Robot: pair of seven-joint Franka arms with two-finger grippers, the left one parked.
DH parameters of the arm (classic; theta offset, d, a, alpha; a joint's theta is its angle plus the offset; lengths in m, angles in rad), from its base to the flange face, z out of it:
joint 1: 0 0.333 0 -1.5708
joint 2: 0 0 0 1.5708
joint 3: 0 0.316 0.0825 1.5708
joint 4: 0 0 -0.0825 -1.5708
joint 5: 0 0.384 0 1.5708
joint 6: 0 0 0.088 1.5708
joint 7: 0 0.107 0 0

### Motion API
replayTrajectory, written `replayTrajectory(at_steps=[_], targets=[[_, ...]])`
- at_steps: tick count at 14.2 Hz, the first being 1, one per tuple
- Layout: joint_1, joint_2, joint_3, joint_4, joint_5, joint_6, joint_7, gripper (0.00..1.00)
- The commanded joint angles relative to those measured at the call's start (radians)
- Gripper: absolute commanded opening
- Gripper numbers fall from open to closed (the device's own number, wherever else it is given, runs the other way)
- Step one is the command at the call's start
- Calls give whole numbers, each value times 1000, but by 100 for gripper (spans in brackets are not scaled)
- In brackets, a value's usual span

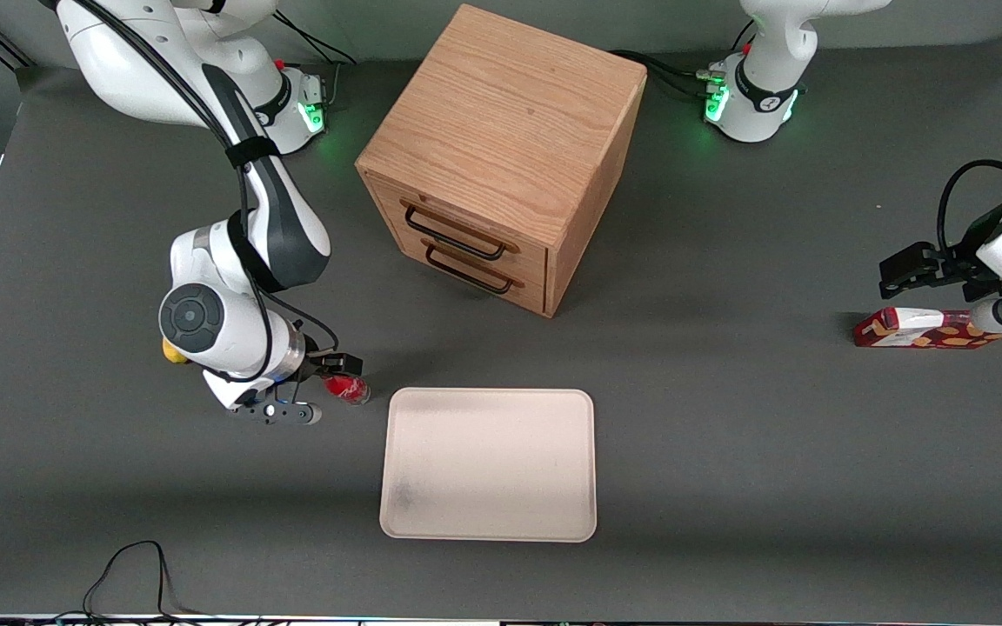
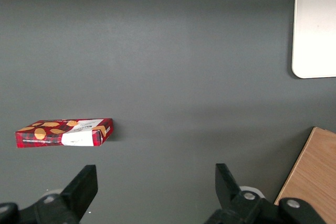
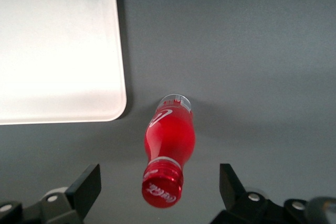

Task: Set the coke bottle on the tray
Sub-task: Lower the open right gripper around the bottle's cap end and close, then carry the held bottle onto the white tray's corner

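Bottle: small clear-plastic coke bottle (image 3: 169, 148) with red cap, red label and clear base, standing upright on the grey counter, just beside the tray's corner nearest the working arm, apart from its rim.
Gripper: right arm's two-finger gripper (image 3: 160, 195) poised above the cap, fingers (image 3: 86, 187) spread wide either side of the bottle, holding nothing; probably lined up so to come down and pinch the neck.
Tray: large flat cream rectangular tray (image 1: 488, 465) with rounded corners and low rim, smooth, bare, near the counter's front edge.
Cabinet: oak-grained wooden drawer cabinet (image 1: 501, 156), boxy, toward the counter's back edge.
Carton: flat red-and-white carton (image 1: 923, 329), toward the parked arm's end.
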Motion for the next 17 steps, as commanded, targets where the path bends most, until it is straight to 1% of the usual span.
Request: replayTrajectory(at_steps=[1,2,3,4,5,6,7,8,11,13,15,17], targets=[[14,-29,1,-58,-24,44,32,98],[14,-27,1,-62,-37,53,32,93],[14,-29,1,-73,-37,65,32,84],[14,-27,1,-78,-38,77,32,71],[14,-29,1,-78,-38,79,32,50],[14,-29,1,-76,-38,79,32,27],[14,-29,1,-73,-38,79,32,11],[14,-30,-1,-68,-38,79,32,0],[9,-33,-1,6,-38,56,33,0],[0,-38,-2,136,-43,-71,16,0],[-12,-24,-2,302,-72,-224,-2,0],[-17,32,-1,483,-67,-374,-20,0]])
